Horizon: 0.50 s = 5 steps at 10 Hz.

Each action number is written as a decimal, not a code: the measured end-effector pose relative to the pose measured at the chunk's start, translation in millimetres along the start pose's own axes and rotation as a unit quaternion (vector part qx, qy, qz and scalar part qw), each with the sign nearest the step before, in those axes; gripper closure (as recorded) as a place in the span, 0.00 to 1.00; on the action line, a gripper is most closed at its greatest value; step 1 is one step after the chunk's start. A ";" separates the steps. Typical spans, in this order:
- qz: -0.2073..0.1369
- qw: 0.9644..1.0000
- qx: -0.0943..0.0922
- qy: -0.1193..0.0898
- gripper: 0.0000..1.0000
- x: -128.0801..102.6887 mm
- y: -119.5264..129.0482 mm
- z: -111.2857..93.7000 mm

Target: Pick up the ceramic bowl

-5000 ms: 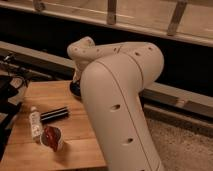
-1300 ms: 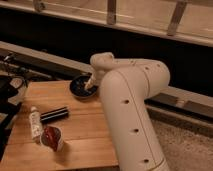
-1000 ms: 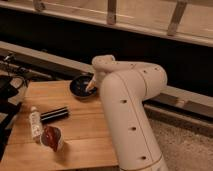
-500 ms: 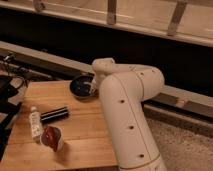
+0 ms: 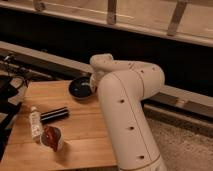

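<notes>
The ceramic bowl (image 5: 80, 89) is dark, glossy and shallow, and it sits at the far edge of the wooden table (image 5: 80, 135). My white arm (image 5: 127, 105) fills the middle of the view and bends down to the bowl's right rim. The gripper (image 5: 93, 85) is at that rim, mostly hidden behind the arm's wrist. The bowl rests on the table.
A small white cup with red contents (image 5: 51, 138), a white bottle (image 5: 35, 122) and a black cylinder (image 5: 54, 115) lie on the table's left part. Dark equipment with cables (image 5: 9, 87) stands at the left. A dark wall and rail (image 5: 110, 15) run behind.
Since five seconds ago the arm has swung right, uncovering the bowl. In the last second the wrist has crept slightly left and up at the bowl's right rim. The bowl has shifted slightly left.
</notes>
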 end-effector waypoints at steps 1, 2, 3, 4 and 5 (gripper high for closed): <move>-0.003 1.000 0.002 0.000 0.98 0.3 1.7 -6.0; -0.009 1.000 0.003 -0.004 0.98 -1.2 8.3 -16.5; -0.014 1.000 0.004 -0.005 0.98 -1.7 12.6 -22.2; -0.017 1.000 0.004 -0.007 0.98 -2.0 15.8 -24.5; -0.020 1.000 0.005 -0.009 0.98 -2.3 18.3 -32.0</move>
